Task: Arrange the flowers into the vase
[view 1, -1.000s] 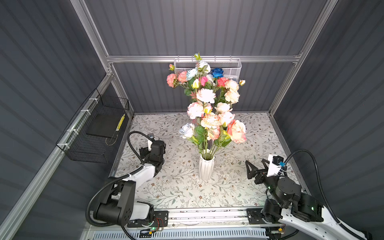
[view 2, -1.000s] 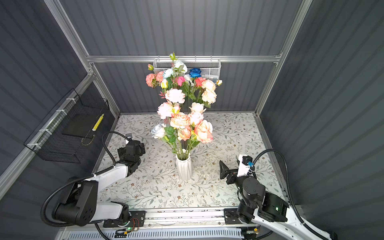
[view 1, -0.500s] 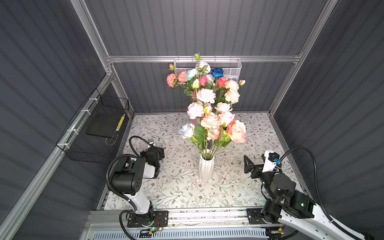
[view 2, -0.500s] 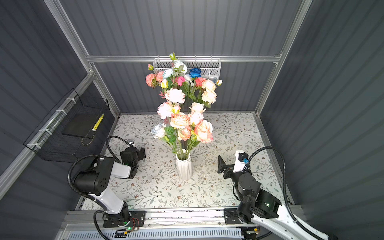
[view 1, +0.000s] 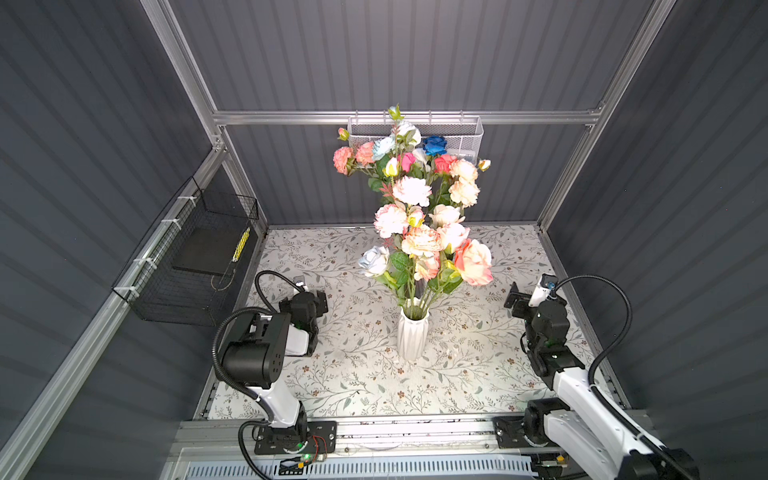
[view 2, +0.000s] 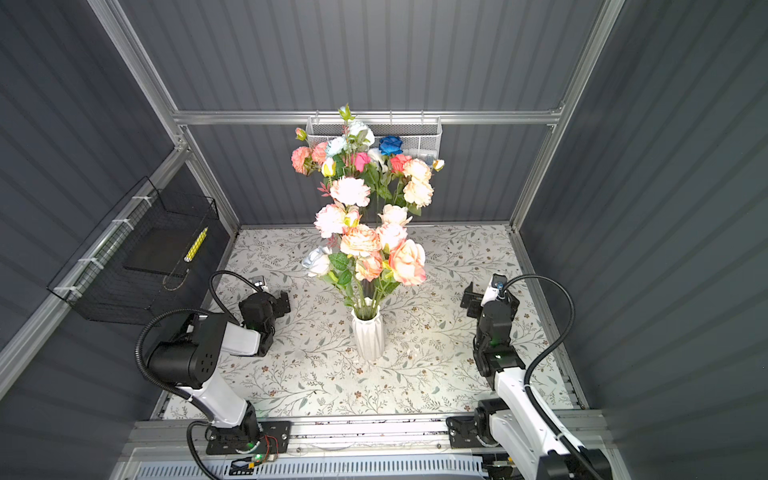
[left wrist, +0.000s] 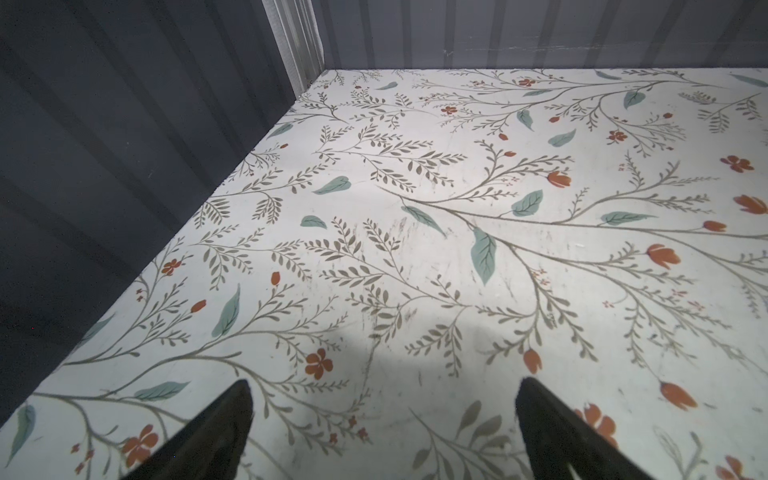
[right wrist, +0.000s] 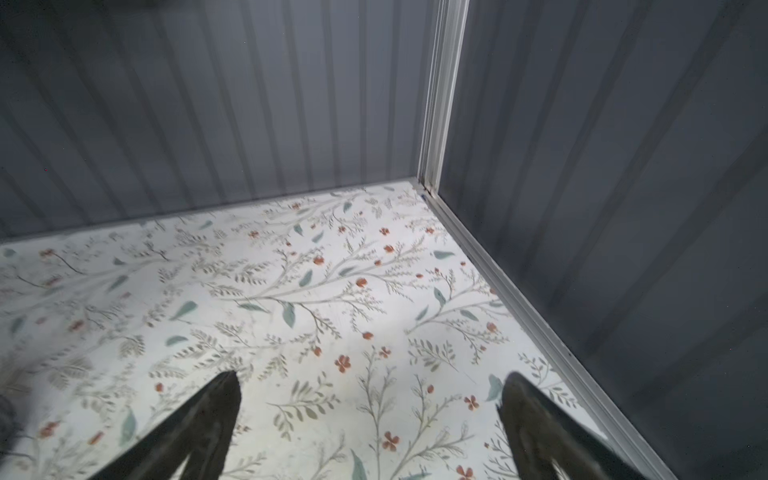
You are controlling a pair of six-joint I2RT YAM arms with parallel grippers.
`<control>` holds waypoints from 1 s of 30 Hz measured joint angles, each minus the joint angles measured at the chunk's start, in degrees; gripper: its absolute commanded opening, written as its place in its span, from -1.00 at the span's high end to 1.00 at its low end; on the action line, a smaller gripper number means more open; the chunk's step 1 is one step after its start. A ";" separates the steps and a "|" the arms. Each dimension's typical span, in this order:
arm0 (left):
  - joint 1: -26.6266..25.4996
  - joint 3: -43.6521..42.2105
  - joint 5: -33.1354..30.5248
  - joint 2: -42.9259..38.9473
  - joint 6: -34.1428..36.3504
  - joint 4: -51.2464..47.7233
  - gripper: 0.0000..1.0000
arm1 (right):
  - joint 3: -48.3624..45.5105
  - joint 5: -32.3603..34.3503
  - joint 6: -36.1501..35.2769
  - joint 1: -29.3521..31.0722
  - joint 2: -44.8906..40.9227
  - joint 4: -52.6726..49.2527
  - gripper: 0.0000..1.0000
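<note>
The flowers [view 1: 419, 241] [view 2: 361, 245] stand bunched in a white ribbed vase [view 1: 412, 336] [view 2: 368, 338] at the middle of the table in both top views, with pink, peach, cream, pale blue and one deep blue bloom. My left gripper [view 1: 321, 298] [view 2: 285, 301] sits low, left of the vase and apart from it. In the left wrist view the left gripper [left wrist: 384, 383] is open over bare cloth. My right gripper [view 1: 514, 296] [view 2: 469, 300] is right of the vase. The right wrist view shows the right gripper [right wrist: 370, 375] open and empty. Neither wrist view shows the vase.
A floral-printed table cover [view 1: 353, 374] spans the floor of the cell. A black wire basket [view 1: 187, 266] hangs on the left wall and holds a yellow item. A white mesh basket [view 1: 465, 133] hangs on the back wall behind the top blooms. Grey walls close three sides.
The left arm has folded back with its elbow raised, and its gripper has come down. The right arm has reached toward the back wall. Both grippers stayed open; the bouquet has not moved.
</note>
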 measured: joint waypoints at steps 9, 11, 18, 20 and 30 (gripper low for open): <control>0.00 0.00 0.00 0.00 0.00 0.02 -0.99 | -1.64 -14.84 -0.22 -6.12 21.53 19.02 -0.98; 0.00 0.00 0.00 0.00 0.00 0.02 -1.00 | -1.46 -16.98 -0.20 -6.78 24.98 21.73 -0.98; 0.00 0.02 0.00 0.00 0.00 0.02 -1.00 | 1.92 -21.81 0.11 -8.37 31.71 24.81 -0.98; 0.00 0.02 0.00 0.00 0.00 0.02 -0.99 | 2.89 -22.23 0.24 -8.59 31.65 24.87 -0.98; 0.00 0.02 0.00 0.00 0.00 0.02 -1.00 | 3.15 -22.21 0.96 -8.63 31.65 25.62 -0.98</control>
